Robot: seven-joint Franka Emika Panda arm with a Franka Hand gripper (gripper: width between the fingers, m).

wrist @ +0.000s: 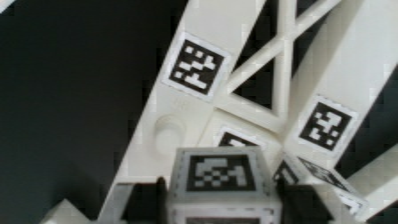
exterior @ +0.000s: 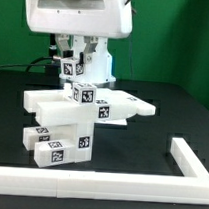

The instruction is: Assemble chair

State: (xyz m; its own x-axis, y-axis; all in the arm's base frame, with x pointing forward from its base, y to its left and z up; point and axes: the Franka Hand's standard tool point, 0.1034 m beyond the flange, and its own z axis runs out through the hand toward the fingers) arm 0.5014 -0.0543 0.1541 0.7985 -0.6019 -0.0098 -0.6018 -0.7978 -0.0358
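The gripper [wrist: 217,190] is clamped on a tagged leg [wrist: 217,172]; lower it squarely into the chair [exterior: 77,116] directly below.

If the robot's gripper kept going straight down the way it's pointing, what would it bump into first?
Probably nothing new: the gripper already seems shut on a small tagged part. Straight below sits the half-built chair, so that part would press into it. Depth is unclear.
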